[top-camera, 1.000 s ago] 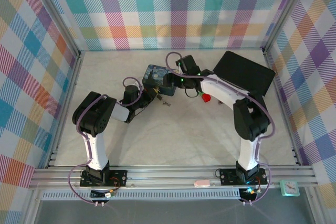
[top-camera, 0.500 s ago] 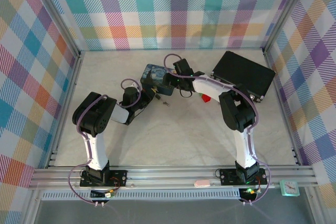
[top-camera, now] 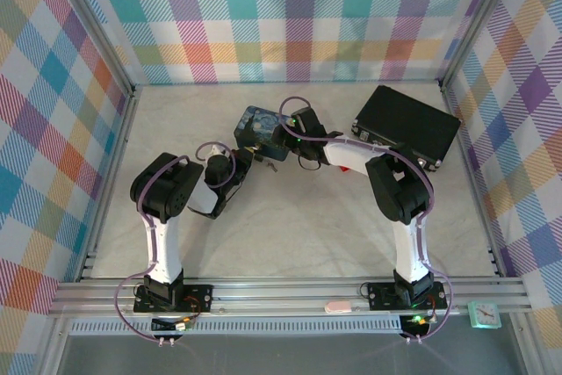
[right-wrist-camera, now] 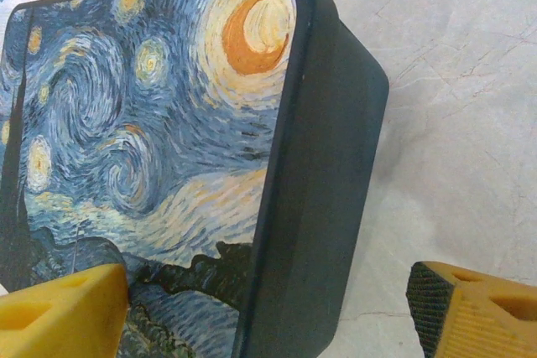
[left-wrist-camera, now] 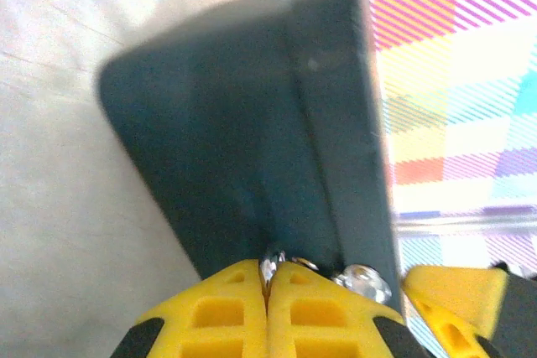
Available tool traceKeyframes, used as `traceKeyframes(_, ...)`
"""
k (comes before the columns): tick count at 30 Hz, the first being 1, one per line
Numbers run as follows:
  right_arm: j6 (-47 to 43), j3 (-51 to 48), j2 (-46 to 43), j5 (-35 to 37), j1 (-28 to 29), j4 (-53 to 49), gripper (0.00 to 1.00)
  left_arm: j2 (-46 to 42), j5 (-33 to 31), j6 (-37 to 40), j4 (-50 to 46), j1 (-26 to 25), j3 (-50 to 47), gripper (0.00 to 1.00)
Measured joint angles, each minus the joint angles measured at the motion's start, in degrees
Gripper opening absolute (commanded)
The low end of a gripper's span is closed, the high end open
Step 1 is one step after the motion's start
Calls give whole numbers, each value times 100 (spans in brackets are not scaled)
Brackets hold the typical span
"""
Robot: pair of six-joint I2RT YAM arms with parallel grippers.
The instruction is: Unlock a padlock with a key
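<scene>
Right claw (right-wrist-camera: 268, 312), jaws spread wide, being held still over painted tin (right-wrist-camera: 151, 123) on bench (right-wrist-camera: 470, 81). Left claw (left-wrist-camera: 267, 295) being held pinched shut on silvery loop, judged part of key ring, just beside tin. Keys judged already being held by their ring; unlocking pending.

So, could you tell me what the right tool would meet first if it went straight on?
Most likely the tin: its painted lid and dark side lie right ahead of the open right tool, though depth is unclear.
</scene>
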Motion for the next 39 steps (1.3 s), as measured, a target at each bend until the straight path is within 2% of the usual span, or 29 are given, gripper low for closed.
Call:
traceKeyframes(7,-157,122,0,-7,-2,-166,87,-249,-205,-17,-208,20,-251,0)
traceKeyframes(12,-643,157,-85,-111,-2,-348,100,-638,160,157,-647,46,-457,0)
traceKeyframes(14,-887,155,-243,-186,-2,-483,99,-890,402,278,-946,46,-538,0)
traceKeyframes(18,-1405,4,-870,-319,-2,-667,99,-1545,933,610,-1714,46,-673,0)
traceKeyframes(24,-1853,-776,-2031,-367,-2,-933,99,-2385,1565,1259,-3224,-98,-680,0)
traceKeyframes(30,-1897,-1589,-2546,-144,-2,-1067,99,-3075,1263,2393,-5678,-852,-46,0)
traceKeyframes(33,-1895,-1862,-2632,-26,-2,-1078,99,-3106,1169,2721,-6251,-1086,278,2)
traceKeyframes(39,-1902,-1967,-2721,116,-2,-1078,99,-2647,962,2922,-6732,-1270,621,6)
